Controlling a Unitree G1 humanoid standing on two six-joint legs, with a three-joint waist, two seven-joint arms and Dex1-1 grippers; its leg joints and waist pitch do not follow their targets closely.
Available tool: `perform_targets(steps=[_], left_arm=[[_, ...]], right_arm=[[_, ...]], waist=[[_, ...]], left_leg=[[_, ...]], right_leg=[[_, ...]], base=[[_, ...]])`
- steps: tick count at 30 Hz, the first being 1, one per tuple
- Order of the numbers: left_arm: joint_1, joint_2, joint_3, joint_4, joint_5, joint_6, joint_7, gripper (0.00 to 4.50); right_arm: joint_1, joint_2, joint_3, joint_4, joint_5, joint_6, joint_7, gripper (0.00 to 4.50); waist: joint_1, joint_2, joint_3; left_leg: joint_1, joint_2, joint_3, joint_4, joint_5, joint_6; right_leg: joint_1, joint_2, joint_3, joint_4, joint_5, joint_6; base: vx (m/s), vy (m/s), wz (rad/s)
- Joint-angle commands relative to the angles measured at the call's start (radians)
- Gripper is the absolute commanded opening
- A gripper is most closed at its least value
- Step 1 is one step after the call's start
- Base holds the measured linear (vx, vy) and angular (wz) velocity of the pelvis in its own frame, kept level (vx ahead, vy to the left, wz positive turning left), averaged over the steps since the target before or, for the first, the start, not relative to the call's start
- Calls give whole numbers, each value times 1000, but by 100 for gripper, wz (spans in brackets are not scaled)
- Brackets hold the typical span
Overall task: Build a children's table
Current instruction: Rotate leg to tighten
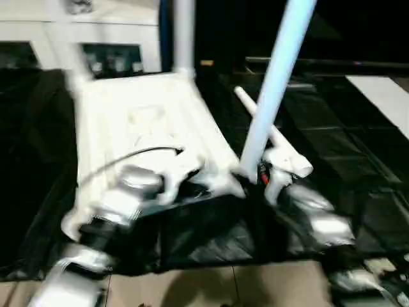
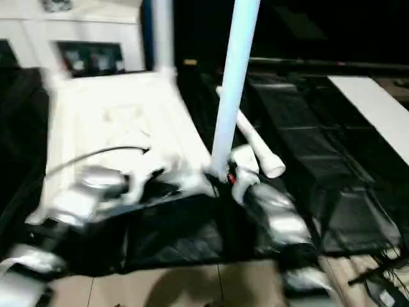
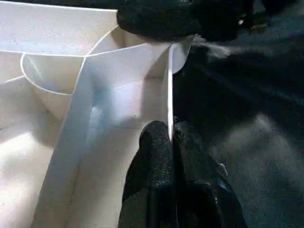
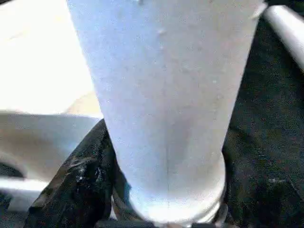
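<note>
The children's table top [image 1: 147,121] lies upside down on a black cloth, its ribbed underside facing up. My left gripper [image 3: 171,137] is shut on the thin rim wall at the near edge, beside a round corner socket [image 3: 47,90]. At the near right corner a white leg [image 1: 275,77] rises tilted, and my right gripper [image 1: 259,174] is shut around its lower end, a black finger [image 4: 76,185] pressed against the tube. Another leg [image 1: 183,38] stands upright in a far corner. A loose leg [image 1: 291,157] lies on the cloth just right of the top.
The black cloth [image 1: 211,236] covers the work area, and a tiled floor [image 1: 211,288] shows at its near edge. A white cabinet [image 1: 115,25] stands behind. A white panel [image 1: 383,96] lies far right, and cables [image 2: 383,281] sit at the near right.
</note>
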Motion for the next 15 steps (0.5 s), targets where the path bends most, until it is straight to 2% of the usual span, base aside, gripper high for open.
perform_targets(steps=[1,3,4,5,9,11,14,15], left_arm=[[-1,-75,-20,-27,-32,2,41,0],[-1,-88,-20,-26,-32,-2,55,0],[-2,-92,-23,-24,-31,-8,57,0],[-2,-92,-27,-26,-27,-15,56,0],[0,-75,-39,-35,-17,-20,42,0],[3,-54,-41,-43,-18,-29,18,0],[12,7,-54,-57,-30,-77,-78,0],[15,28,-60,-62,-35,-93,-113,0]], right_arm=[[9,65,77,56,-57,17,-31,267],[7,76,89,56,-71,3,-36,267],[6,84,90,56,-72,-11,-34,322],[2,92,80,61,-63,-26,-28,336],[-7,85,68,68,-43,-43,5,353],[-1,57,75,50,-36,-54,59,386],[26,-24,101,-12,-18,-78,212,392],[38,-50,111,-36,-8,-83,265,392]], waist=[[4,4,-47],[4,2,-48],[5,3,-49],[4,4,-48],[5,7,-48],[4,7,-49],[5,7,-53],[11,6,-55]], left_leg=[[0,42,-23,-74,-299,13],[-2,42,-22,-75,-296,23],[-1,42,-22,-74,-296,25],[-1,41,-21,-75,-299,28],[0,43,-22,-76,-311,31],[-3,45,-23,-79,-309,33],[-6,45,-21,-77,-284,45],[-9,46,-20,-75,-262,61]], right_leg=[[33,-84,49,-109,-481,-127],[34,-84,49,-105,-464,-128],[33,-83,49,-106,-463,-128],[32,-84,50,-107,-465,-126],[30,-84,50,-108,-469,-125],[33,-84,51,-106,-447,-130],[39,-85,52,-101,-388,-149],[44,-85,53,-99,-351,-154]], base=[[0,0,0],[0,0,0],[0,0,0],[0,0,0],[0,0,0],[0,0,0],[0,0,0],[0,0,0]])
